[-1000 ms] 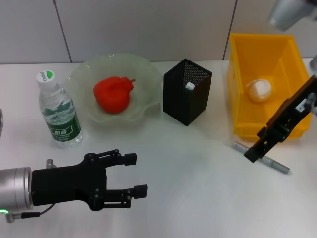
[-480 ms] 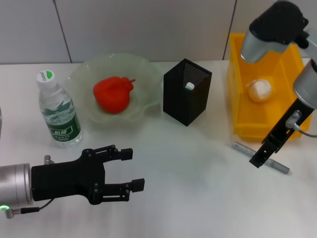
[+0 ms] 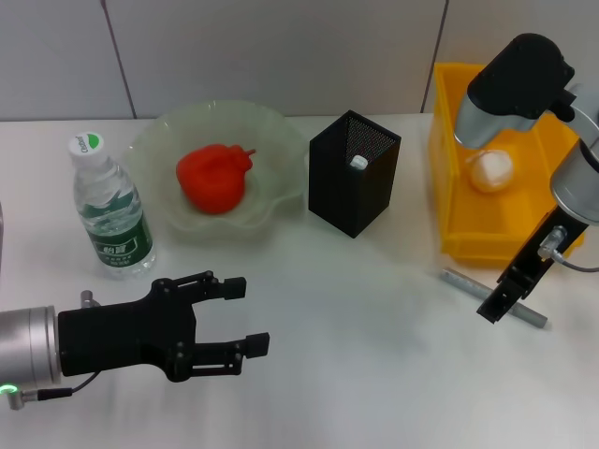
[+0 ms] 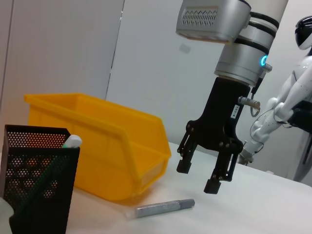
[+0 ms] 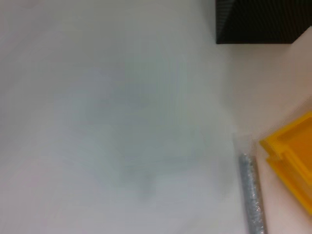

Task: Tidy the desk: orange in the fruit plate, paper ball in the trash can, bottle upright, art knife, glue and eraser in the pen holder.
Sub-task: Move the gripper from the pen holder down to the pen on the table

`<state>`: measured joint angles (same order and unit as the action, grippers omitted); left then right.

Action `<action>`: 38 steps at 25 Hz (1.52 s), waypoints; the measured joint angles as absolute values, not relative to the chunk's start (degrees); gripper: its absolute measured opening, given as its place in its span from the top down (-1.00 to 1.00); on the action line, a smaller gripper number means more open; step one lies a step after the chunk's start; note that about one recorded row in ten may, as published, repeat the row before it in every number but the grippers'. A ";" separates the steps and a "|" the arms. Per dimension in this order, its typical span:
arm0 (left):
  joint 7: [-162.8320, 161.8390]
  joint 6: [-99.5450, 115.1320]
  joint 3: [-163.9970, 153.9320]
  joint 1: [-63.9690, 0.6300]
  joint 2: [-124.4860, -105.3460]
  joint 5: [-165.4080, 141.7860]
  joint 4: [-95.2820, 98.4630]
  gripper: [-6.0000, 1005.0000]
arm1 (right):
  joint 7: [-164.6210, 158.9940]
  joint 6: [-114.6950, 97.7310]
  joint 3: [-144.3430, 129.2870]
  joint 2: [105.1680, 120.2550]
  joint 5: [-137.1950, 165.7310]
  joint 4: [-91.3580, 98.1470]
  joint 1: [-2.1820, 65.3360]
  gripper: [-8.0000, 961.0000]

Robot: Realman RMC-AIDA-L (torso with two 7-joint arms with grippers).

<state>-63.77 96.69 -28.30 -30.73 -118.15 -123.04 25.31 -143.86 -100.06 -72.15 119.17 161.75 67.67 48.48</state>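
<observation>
Right gripper (image 4: 210, 174) hangs over the plain white desk (image 3: 356, 309), just in front of the bright-yellow rectangular plastic trash can (image 3: 449, 187). Fingers spread apart, nothing between them (left wrist view). Thin grey metallic rod (image 3: 463, 281) lies flat on desk directly below/beside this gripper, near the trash can's front wall; gripper is above it, apart, no contact visible.

Left gripper (image 3: 239, 313) low over desk at near-left corner, lying sideways, fingers spread, holding nothing.

Other items:
- Lumpy red-orange fruit sits in the translucent pale-green scalloped glass fruit plate (image 3: 271, 131).
- Small white crumpled paper ball (image 3: 491, 170) lies inside trash can.
- Clear plastic water bottle w/ green label (image 3: 110, 213) stands upright, left of plate.
- Tall square black wire-mesh pen holder (image 3: 354, 173) stands btwn plate and trash can; a white-tipped object (image 3: 358, 162) pokes up inside, type cannot be told.
</observation>
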 joint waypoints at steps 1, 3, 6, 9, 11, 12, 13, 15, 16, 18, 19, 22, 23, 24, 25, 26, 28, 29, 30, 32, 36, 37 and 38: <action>-63.77 96.59 -28.30 -30.72 -118.14 -123.05 25.31 -0.69 | -143.60 -99.48 -72.26 119.19 161.96 67.48 48.32 -0.62; -63.77 96.26 -28.49 -30.70 -118.12 -123.05 25.31 -0.69 | -142.80 -97.57 -72.63 119.27 162.16 66.31 47.97 -0.62; -63.83 96.00 -28.64 -30.69 -118.12 -123.05 25.31 -0.69 | -142.52 -96.58 -73.21 119.29 162.15 65.54 47.81 -0.62; -63.97 95.94 -28.65 -30.72 -118.11 -123.05 25.32 -0.69 | -142.39 -95.25 -74.42 119.31 161.98 64.46 47.75 -0.62; -63.99 95.93 -28.68 -30.73 -118.11 -123.05 25.31 -0.69 | -142.36 -94.29 -75.24 119.32 161.99 63.64 47.74 -0.62; -63.96 95.93 -28.69 -30.73 -118.11 -123.05 25.31 -0.69 | -142.34 -93.89 -75.52 119.31 162.00 63.27 47.73 -0.62; -63.90 95.93 -28.74 -30.69 -118.11 -123.15 25.31 -0.69 | -142.23 -93.61 -75.70 119.29 162.00 62.97 47.73 -0.62; -63.89 95.93 -28.75 -30.66 -118.12 -123.21 25.31 -0.69 | -141.91 -92.93 -75.86 119.26 162.00 62.49 47.73 -0.62; -63.89 95.93 -28.75 -30.64 -118.12 -123.29 25.31 -0.69 | -141.73 -92.46 -75.89 119.26 162.01 62.13 47.73 -0.62; -63.87 95.93 -28.74 -30.55 -118.12 -123.32 25.32 -0.69 | -141.31 -91.04 -75.92 119.26 162.02 60.75 47.93 -0.62; -63.87 95.93 -28.74 -30.50 -118.12 -123.32 25.31 -0.69 | -141.16 -90.53 -75.93 119.26 162.02 60.16 48.03 -0.62; -63.86 95.93 -28.74 -30.48 -118.14 -123.30 25.31 -0.69 | -141.00 -89.60 -75.94 119.22 162.02 59.17 48.25 -0.62; -63.86 95.93 -28.74 -30.45 -118.15 -123.26 25.31 -0.69 | -140.68 -88.98 -75.94 119.19 162.02 58.25 48.63 -0.62; -63.85 95.93 -28.74 -30.41 -118.19 -123.16 25.31 -0.69 | -140.68 -88.98 -75.94 119.19 162.02 58.25 48.63 -0.62; -63.85 95.93 -28.74 -30.40 -118.19 -123.16 25.31 -0.69 | -140.50 -88.75 -75.94 119.18 162.00 57.82 48.82 -0.62; -63.84 95.93 -28.74 -30.36 -118.20 -123.16 25.31 -0.69 | -140.39 -88.45 -75.94 119.18 161.99 57.37 48.96 -0.62; -63.84 95.93 -28.74 -30.36 -118.21 -123.16 25.31 -0.69 | -140.12 -87.91 -75.97 119.18 161.98 56.68 49.08 -0.62; -63.86 95.93 -28.74 -30.36 -118.21 -123.14 25.31 -0.69 | -139.91 -87.56 -76.00 119.17 161.97 56.25 49.17 -0.62; -63.92 95.93 -28.74 -30.38 -118.21 -123.13 25.31 -0.69 | -139.75 -87.35 -76.01 119.17 161.97 55.87 49.25 -0.61; -64.11 95.93 -28.74 -30.43 -118.21 -123.11 25.31 -0.69 | -139.55 -86.93 -76.02 119.17 161.96 55.13 49.44 -0.61; -64.36 95.94 -28.74 -30.53 -118.21 -123.06 25.31 -0.69 | -138.97 -86.12 -76.02 119.17 161.93 54.24 49.56 -0.61; -64.38 95.94 -28.74 -30.57 -118.22 -123.05 25.31 -0.69 | -138.90 -85.97 -76.03 119.17 161.92 54.10 49.57 -0.61; -64.41 95.94 -28.74 -30.62 -118.27 -123.04 25.31 -0.69 | -138.81 -85.63 -76.03 119.17 161.91 53.72 49.61 -0.61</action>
